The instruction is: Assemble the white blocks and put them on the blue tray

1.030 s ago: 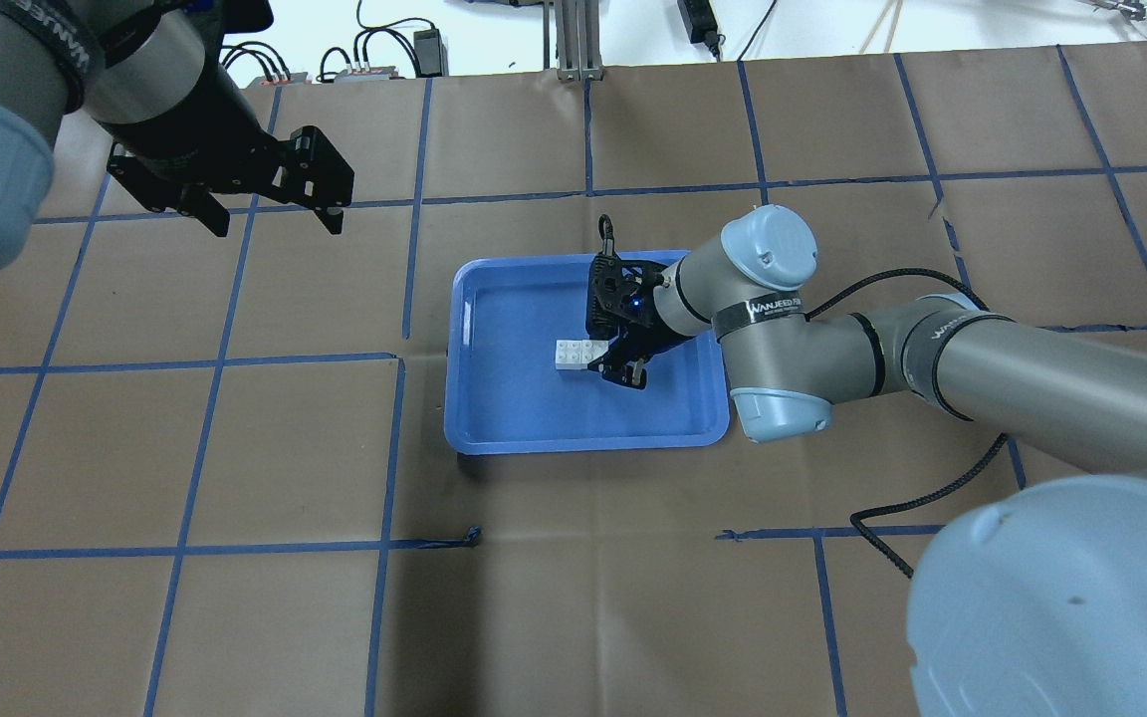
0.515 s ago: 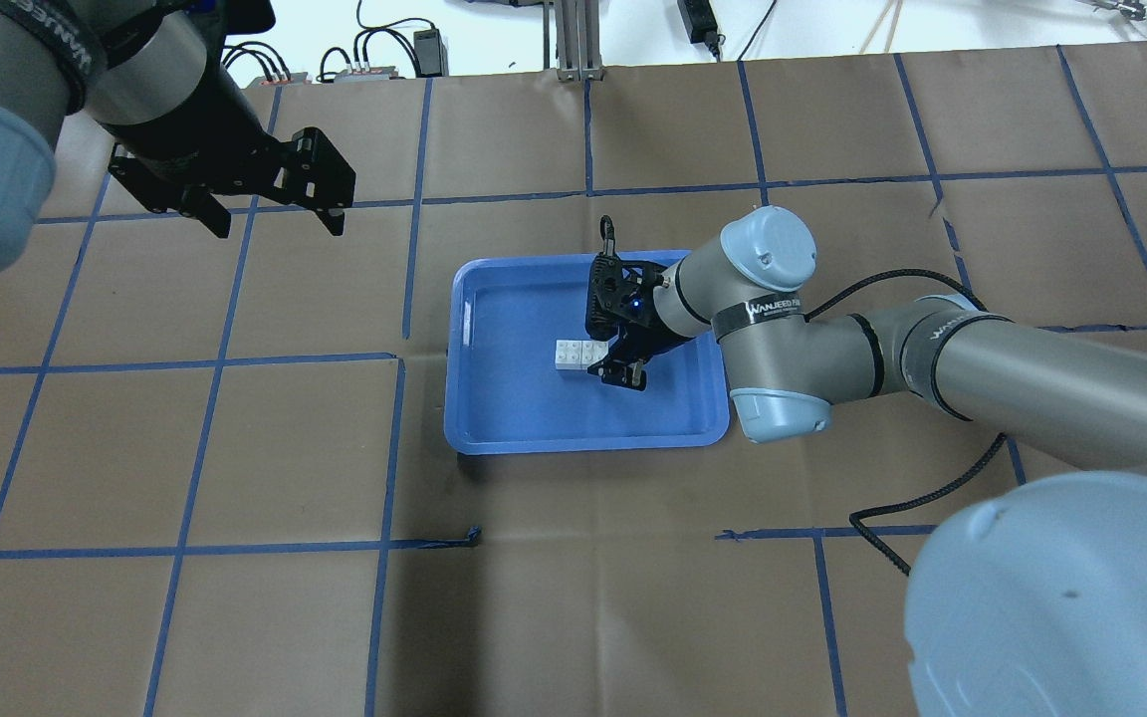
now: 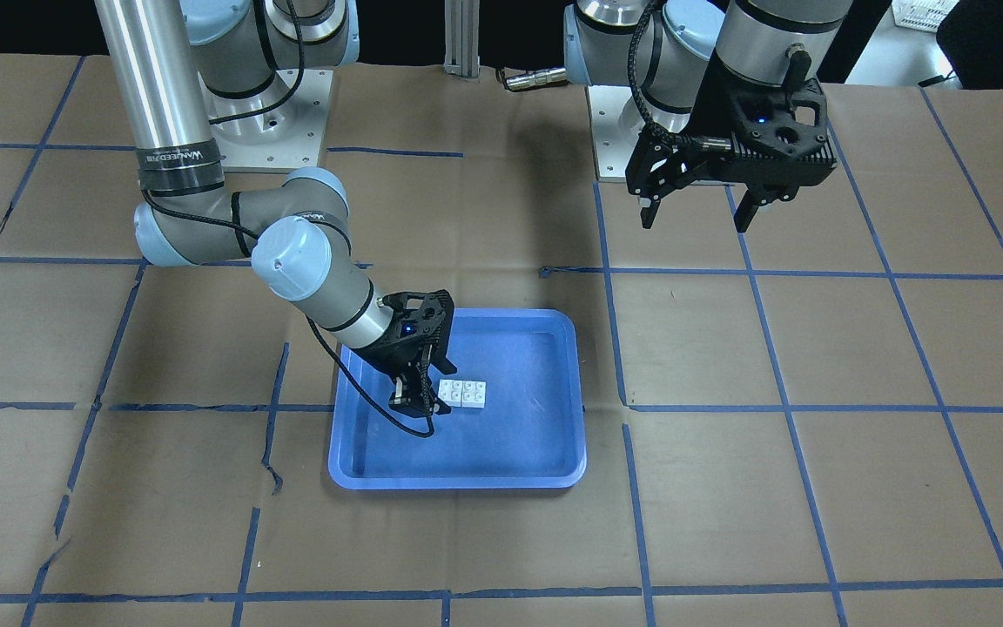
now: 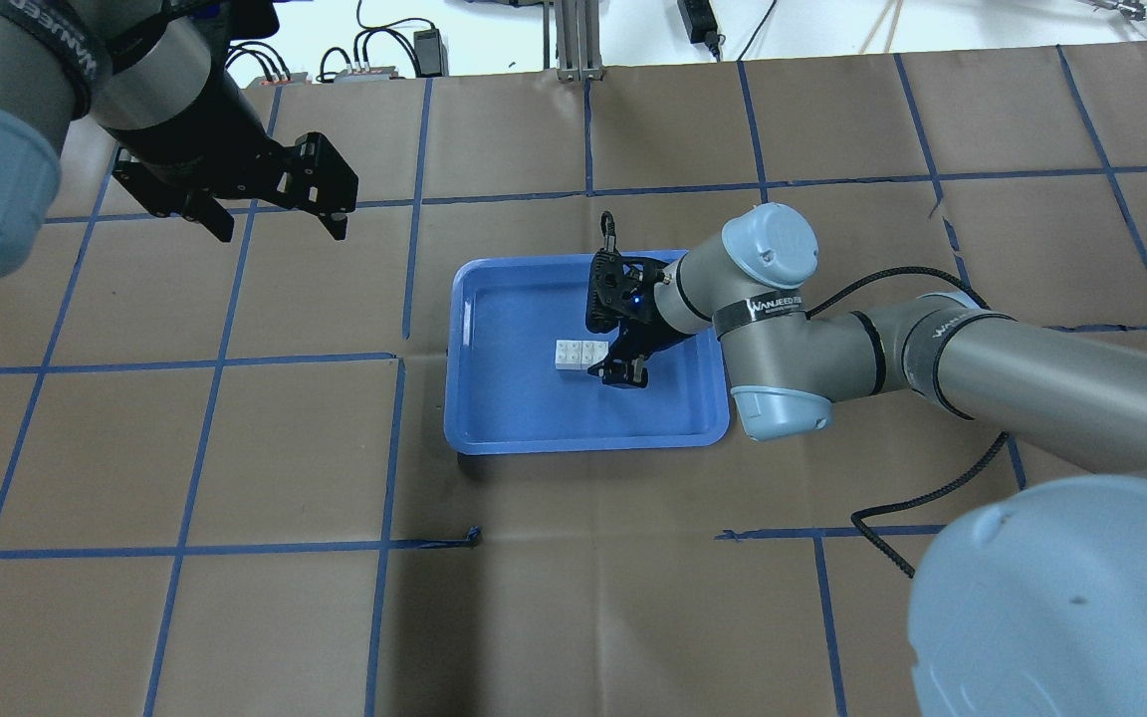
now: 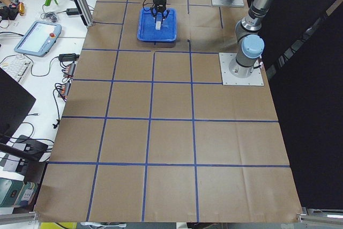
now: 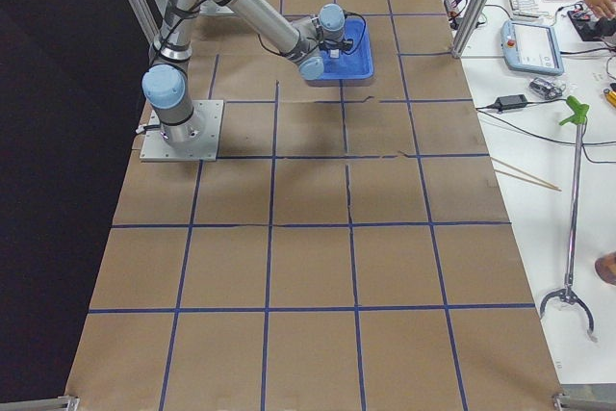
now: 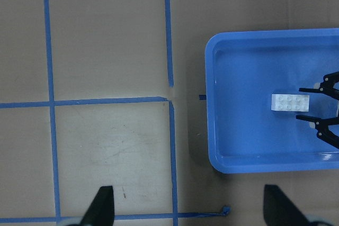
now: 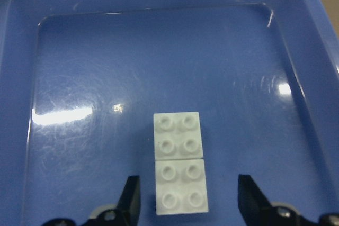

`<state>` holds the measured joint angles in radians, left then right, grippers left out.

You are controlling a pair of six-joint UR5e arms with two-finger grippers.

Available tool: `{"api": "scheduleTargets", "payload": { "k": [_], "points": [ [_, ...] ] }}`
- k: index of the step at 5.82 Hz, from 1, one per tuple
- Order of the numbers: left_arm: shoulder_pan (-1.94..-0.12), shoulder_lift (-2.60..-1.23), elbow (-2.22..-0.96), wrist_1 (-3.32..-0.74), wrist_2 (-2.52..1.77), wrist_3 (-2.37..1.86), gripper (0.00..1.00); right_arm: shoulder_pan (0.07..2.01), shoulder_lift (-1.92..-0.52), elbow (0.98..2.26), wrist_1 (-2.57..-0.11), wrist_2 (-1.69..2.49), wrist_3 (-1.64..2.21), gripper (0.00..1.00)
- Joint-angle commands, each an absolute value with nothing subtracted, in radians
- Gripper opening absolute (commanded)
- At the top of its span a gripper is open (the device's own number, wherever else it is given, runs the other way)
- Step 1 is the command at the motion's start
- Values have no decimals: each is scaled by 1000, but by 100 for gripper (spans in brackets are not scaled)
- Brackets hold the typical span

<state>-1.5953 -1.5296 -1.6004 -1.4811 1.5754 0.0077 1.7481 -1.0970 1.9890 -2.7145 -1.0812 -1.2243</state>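
Note:
The two white blocks [image 4: 578, 354] sit joined side by side as one flat piece on the floor of the blue tray [image 4: 514, 408]. My right gripper [image 4: 606, 357] is low in the tray, open, with its fingers on either side of the block pair's near end. The right wrist view shows the blocks [image 8: 180, 170] between the fingertips [image 8: 131, 199] with a gap on each side. The pair also shows in the front view [image 3: 463, 393], with the right gripper [image 3: 428, 388] beside it. My left gripper [image 4: 270, 221] is open and empty, held high above the table, left of the tray.
The table is covered in brown paper with a grid of blue tape [image 4: 404, 299]. The tray's raised rim [image 3: 458, 481] surrounds the blocks. The right arm's wrist [image 4: 773, 398] hangs over the tray's right edge. Cables and power bricks [image 4: 414, 45] lie beyond the far table edge.
The left arm has shifted very slightly. The right gripper, the blocks and the tray have not visibly moved.

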Motion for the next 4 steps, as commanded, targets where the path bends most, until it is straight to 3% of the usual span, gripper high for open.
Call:
{"api": "scheduleTargets", "payload": {
  "k": [1, 4],
  "points": [
    [-1595, -1525, -1611, -1480, 1575, 8, 99, 1740, -1164, 1968, -2610, -1094, -1197, 100],
    [-1595, -1525, -1611, -1480, 1575, 8, 99, 1727, -1284, 1753, -2144, -1262, -1062, 100]
  ]
}}
